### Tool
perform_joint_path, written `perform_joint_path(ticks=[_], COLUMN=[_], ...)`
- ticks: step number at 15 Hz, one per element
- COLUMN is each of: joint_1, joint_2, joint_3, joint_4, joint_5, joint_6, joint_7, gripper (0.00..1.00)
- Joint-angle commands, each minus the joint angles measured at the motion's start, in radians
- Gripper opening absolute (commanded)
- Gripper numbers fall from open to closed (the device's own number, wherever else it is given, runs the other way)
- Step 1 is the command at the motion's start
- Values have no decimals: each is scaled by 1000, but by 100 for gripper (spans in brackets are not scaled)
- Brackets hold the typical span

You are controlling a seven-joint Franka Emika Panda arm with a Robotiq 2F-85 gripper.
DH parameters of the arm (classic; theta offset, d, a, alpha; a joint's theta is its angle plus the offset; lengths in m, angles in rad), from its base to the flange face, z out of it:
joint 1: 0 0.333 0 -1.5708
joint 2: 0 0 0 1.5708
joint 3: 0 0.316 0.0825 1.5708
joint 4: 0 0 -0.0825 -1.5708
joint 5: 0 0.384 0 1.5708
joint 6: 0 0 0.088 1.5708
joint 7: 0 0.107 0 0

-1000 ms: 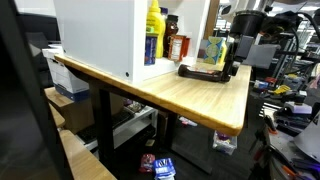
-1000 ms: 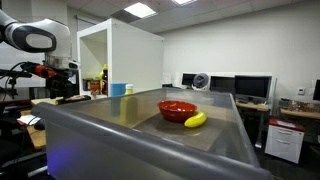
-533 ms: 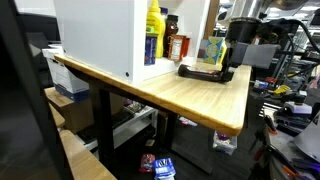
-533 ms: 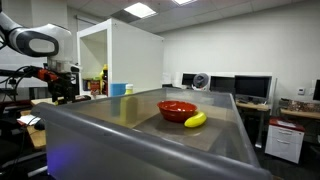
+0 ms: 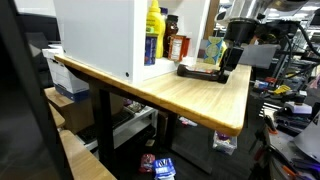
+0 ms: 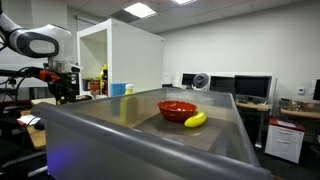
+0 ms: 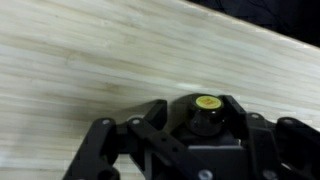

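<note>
Thing: a low black thing (image 5: 198, 70) lies on the wooden bench (image 5: 190, 100), just beside the white cabinet (image 5: 100, 35).
My jaws: at its outer end; they stand about two-thirds open.
Nearby: bottles (image 5: 155, 32) in the cabinet.

Ceiling panels (image 6: 140, 10) light the room evenly and brightly; the wrist view is dimmer, soft and blurred; the near foreground is dark, unfocused.

In the wrist view the gripper (image 7: 190, 150) was blurred and cut off by the bottom edge. In an exterior view the white cabinet (image 5: 100, 35) hid most of the bottles (image 5: 155, 40) inside it, and a dark post (image 5: 12, 90) stood blurred in front.
</note>
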Motion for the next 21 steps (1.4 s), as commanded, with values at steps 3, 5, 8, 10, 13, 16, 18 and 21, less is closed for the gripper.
perform_joint_path(ticks=[3, 5, 8, 10, 13, 16, 18, 21], joint_1=[9, 12, -6, -32, -70, -97, -106, -105], joint_2=[-8, -18, -34, -66, -107, -152, -149, -119], joint_3=[28, 39, 66, 102, 160, 217, 241, 260], joint_4=[-32, -32, -15, -20, -15, -6, 27, 90], joint_5=[14, 7, -38, -103, -217, -322, -360, -387], joint_6=[45, 43, 20, -13, -57, -128, -212, -340], joint_7=[-7, -3, 18, 60, 150, 233, 272, 295], gripper=[23, 12, 9, 9, 9, 9, 9, 9])
